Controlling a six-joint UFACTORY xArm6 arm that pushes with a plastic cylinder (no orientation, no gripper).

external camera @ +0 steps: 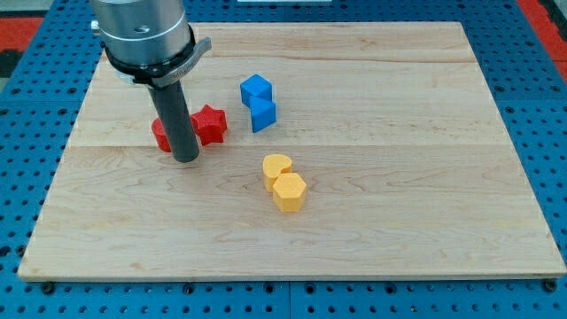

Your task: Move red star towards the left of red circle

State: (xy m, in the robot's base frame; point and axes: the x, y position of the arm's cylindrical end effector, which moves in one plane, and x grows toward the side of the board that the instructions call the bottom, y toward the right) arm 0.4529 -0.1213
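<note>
Nearest the surface's bottom edge sit two yellow blocks, a little left of centre. The yellow hexagon lies closest to that edge, and the yellow heart touches it just behind, toward the top-left.

Further back, toward the left edge, the dark rod comes down to the wood. The arm has no fingers to open or close, only this rod, so nothing is gripped. My tip rests on the surface at the front of the two red blocks, right at the gap between them. It seems to touch them, though the rod itself hides the point of contact.

The red star sits just to the right of the rod, its left points covered by it. The red circle is on the rod's left side; only a sliver shows, so its round shape is hard to make out. The star therefore lies to the right of the circle, the two close together with the rod crossing in front.

Behind these and nearer the middle, two blue blocks stand touching, the blue cube at the back and a second blue block in front of it, its shape unclear.

At the top-left corner the arm's grey metal housing is cut off by the view's top.
</note>
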